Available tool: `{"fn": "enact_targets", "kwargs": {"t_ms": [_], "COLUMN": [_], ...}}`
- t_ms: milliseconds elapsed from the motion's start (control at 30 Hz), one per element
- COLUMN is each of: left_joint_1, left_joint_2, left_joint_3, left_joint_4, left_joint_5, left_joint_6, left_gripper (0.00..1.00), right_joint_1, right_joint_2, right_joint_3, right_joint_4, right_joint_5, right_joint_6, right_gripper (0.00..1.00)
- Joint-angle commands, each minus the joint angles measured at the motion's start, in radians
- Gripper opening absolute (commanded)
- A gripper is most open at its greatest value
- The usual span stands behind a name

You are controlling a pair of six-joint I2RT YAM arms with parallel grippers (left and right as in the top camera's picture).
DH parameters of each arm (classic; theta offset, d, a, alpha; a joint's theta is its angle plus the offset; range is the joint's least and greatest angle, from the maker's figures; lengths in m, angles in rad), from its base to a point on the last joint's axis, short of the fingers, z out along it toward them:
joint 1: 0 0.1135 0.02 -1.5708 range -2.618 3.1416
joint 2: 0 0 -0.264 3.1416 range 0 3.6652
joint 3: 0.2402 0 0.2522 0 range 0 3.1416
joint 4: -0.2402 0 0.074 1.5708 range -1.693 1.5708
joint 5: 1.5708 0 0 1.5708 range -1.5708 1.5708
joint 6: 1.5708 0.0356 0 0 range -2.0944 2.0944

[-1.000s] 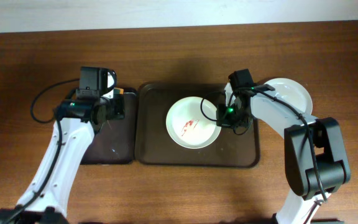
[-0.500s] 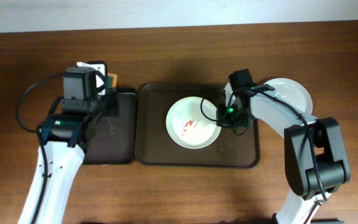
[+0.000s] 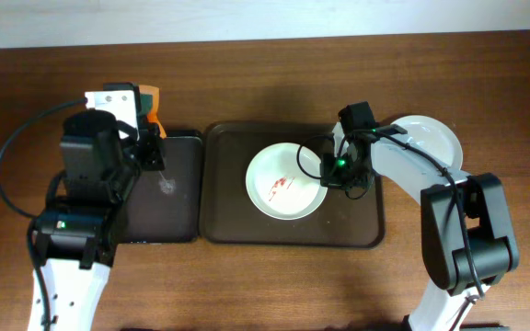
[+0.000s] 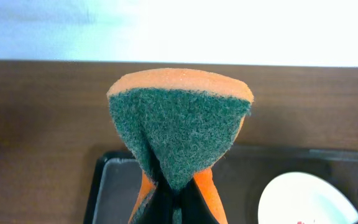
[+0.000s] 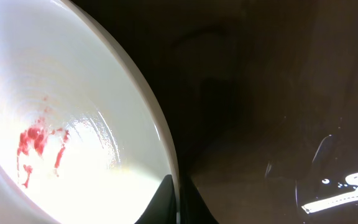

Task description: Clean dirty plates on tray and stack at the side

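Observation:
A white plate (image 3: 286,181) with red smears lies on the dark brown tray (image 3: 228,225). My right gripper (image 3: 328,175) is shut on the plate's right rim; the right wrist view shows the fingers (image 5: 178,202) pinching the rim of the plate (image 5: 73,124) over the tray (image 5: 260,93). A clean white plate (image 3: 435,138) sits on the tabletop right of the tray, partly hidden by my right arm. My left gripper (image 3: 136,110) is shut on a green-orange sponge (image 4: 179,124), held high above the black tray (image 3: 168,198). The left fingers (image 4: 176,208) pinch the sponge's lower end.
The narrower black tray (image 4: 114,186) lies left of the brown tray (image 4: 260,162), with a small wet mark on it. The smeared plate also shows at the lower right of the left wrist view (image 4: 303,199). Wood-grain tabletop surrounds both trays.
My left arm has risen from the back of the black tray with the sponge in its fingers, moving toward the camera. The right arm and plate have not moved.

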Motion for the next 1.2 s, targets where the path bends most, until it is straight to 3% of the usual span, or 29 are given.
{"fn": "enact_targets", "kwargs": {"t_ms": [0,667,900,1167], "left_joint_1": [0.007,0.007,0.007,0.007], "left_joint_2": [-0.06,-0.134,0.023,0.324], "left_joint_3": [0.017,0.017,0.01,0.01], "left_joint_4": [0.025,0.065,0.003,-0.132], "left_joint_5": [0.014,0.006,0.006,0.006], "left_joint_6": [-0.011,-0.01,-0.01,-0.01], "left_gripper": [0.0,0.0,0.0,0.0], "right_joint_1": [0.001,0.001,0.001,0.001], "right_joint_2": [-0.002,-0.002,-0.002,-0.002], "right_joint_3": [-0.007,-0.007,-0.007,-0.007], "right_joint_4": [0.001,0.005,0.005,0.005], "right_joint_5": [0.017,0.017,0.017,0.017], "right_joint_6": [0.003,0.003,0.003,0.003], "right_gripper": [0.04,0.04,0.04,0.04]}}
